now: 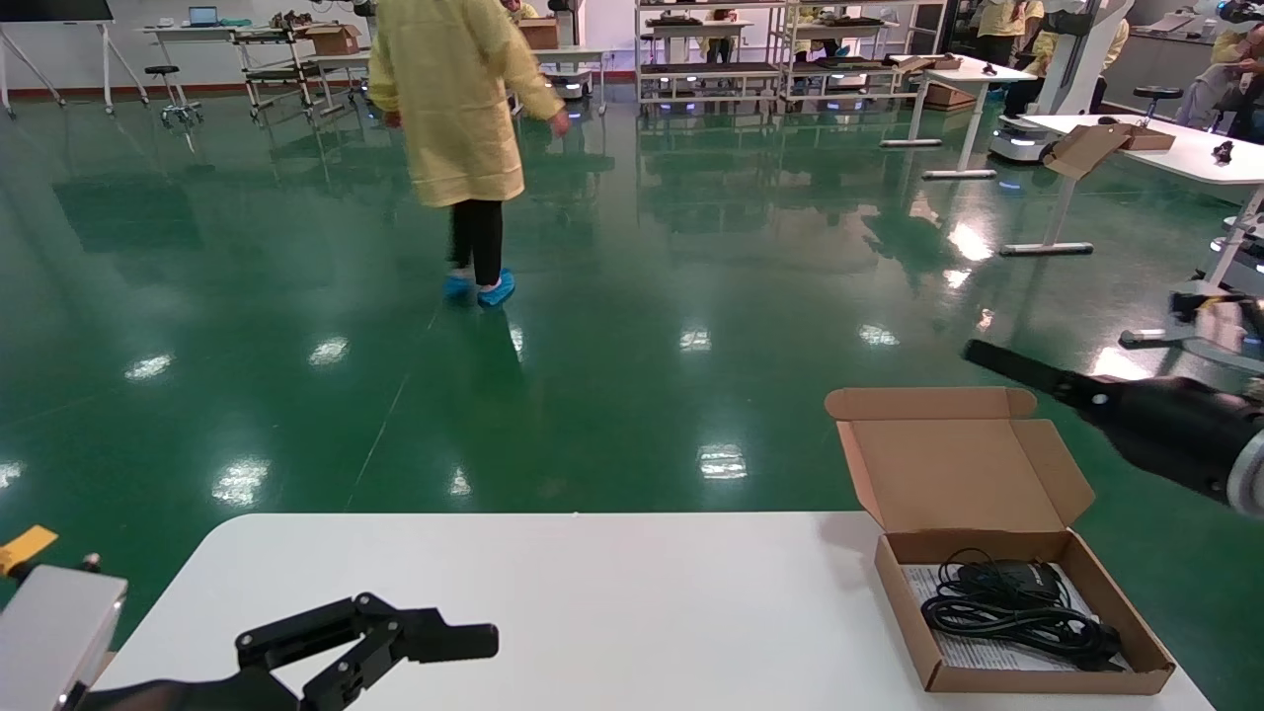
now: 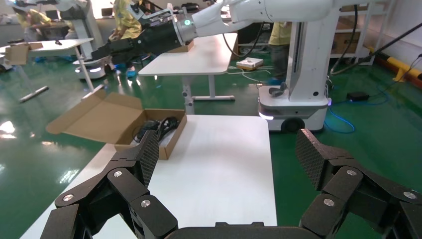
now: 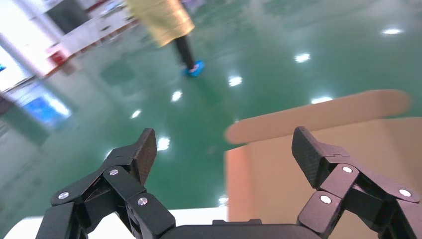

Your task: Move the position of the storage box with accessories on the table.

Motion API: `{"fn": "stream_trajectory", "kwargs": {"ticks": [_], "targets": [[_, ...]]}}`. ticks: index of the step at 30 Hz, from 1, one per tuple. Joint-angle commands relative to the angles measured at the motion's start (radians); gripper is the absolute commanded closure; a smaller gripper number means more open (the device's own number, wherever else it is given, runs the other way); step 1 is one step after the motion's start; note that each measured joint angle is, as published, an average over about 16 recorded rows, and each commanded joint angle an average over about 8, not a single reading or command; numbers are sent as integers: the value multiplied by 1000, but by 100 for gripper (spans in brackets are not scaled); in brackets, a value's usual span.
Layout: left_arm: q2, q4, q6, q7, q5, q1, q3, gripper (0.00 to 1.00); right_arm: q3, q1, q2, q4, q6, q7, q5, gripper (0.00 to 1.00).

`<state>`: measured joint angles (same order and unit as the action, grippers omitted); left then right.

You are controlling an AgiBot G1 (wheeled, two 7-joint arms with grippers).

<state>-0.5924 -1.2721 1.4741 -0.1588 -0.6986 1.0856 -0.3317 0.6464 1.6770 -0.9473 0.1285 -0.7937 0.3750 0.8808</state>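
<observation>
Corrugated cardboard storage box [image 1: 1027,632], lid raised, holds coiled black cable [image 1: 1017,607] on smooth white table [image 1: 592,592]; both grippers, left [image 2: 229,159] and right [image 3: 224,154], spread empty.

A person in a yellow gown [image 1: 449,94] and blue shoe covers [image 1: 481,287] stands on the glossy green floor [image 1: 296,326]. Far-off racks [image 1: 711,49] and white tables [image 1: 1175,148] line the room; another cardboard box [image 1: 1086,148] lies open on one.
</observation>
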Motion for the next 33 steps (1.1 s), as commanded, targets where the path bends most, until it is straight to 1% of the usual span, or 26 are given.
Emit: {"fn": "stream_trajectory", "kwargs": {"ticks": [1,33], "targets": [[0,0,0,0,0,0,0,0,-11,-17,10,33,-21,-5,-5,0],[0,0,0,0,0,0,-1,0,-224,-368,205,706,-429,-114,-92,0]]}}
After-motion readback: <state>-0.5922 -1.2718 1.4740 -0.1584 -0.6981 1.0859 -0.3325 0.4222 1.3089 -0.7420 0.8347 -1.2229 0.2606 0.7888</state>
